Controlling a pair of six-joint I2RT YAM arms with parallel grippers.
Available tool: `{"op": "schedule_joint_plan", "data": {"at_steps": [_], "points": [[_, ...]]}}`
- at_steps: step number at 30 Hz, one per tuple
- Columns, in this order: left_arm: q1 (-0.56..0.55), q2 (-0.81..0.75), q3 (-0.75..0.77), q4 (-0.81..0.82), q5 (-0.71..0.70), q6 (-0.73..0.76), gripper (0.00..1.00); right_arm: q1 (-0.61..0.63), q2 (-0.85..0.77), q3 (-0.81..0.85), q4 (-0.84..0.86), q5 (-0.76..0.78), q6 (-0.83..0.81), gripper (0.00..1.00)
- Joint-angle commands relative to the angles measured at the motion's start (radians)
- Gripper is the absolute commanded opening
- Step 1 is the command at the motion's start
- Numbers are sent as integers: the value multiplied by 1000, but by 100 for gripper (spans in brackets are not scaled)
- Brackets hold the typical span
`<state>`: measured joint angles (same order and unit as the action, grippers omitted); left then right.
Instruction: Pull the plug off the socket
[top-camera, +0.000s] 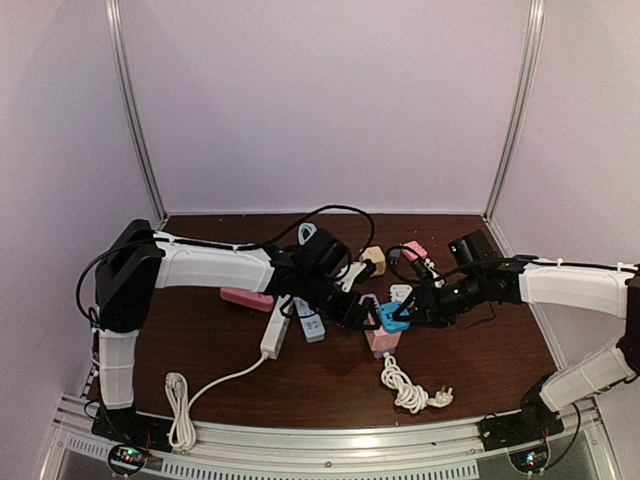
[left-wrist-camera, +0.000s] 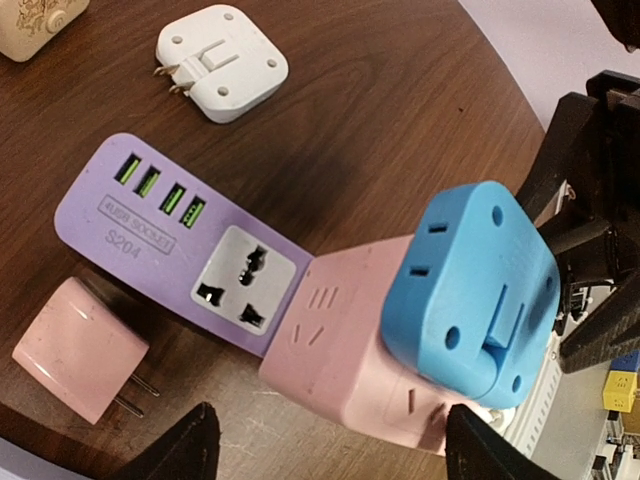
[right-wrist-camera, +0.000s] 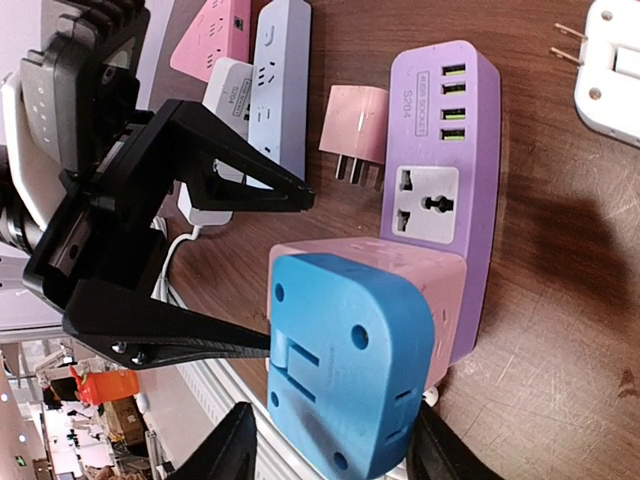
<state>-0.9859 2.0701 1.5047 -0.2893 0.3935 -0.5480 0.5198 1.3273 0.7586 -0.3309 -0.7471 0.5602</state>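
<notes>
Blue plug sits between the half-open right hand's fingers, seemingly ungripped.

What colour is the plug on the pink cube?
The plug is blue, clearest in the left wrist view.

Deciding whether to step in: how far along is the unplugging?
Done: nothing yet; the blue plug is still seated in the pink socket. In hand: the left gripper straddles the socket with its jaws open, and the right gripper straddles the plug, with a gap showing on one side. Left: clamp both, then pull the plug off.
</notes>
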Motion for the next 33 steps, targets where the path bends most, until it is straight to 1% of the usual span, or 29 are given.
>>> {"op": "schedule_joint_plan", "data": {"at_steps": [1,10,13,16,18,22,25,29,31,33], "points": [[-7,19,25,-17,-33,1,78,-4,17,-3,45,-17,19,48],[-7,31,29,-47,-59,-4,77,-5,20,19,32,-22,14,30],[-7,36,31,-49,-57,-4,76,-4,19,23,30,-21,16,29],[-7,38,35,-51,-55,-4,76,-5,14,25,31,-24,20,29],[-7,38,37,-52,-54,-4,76,-4,13,25,33,-27,20,31],[-6,44,43,-52,-51,-4,76,-4,23,9,84,-50,50,40],[-5,45,46,-56,-54,-4,76,-3,32,0,117,-54,71,40],[-7,45,45,-62,-61,-3,76,-3,40,-15,151,-56,98,33],[-7,45,42,-63,-62,-5,76,-3,42,-21,150,-53,101,27],[-7,45,40,-64,-65,-9,76,-3,45,-27,144,-47,104,17]]}}
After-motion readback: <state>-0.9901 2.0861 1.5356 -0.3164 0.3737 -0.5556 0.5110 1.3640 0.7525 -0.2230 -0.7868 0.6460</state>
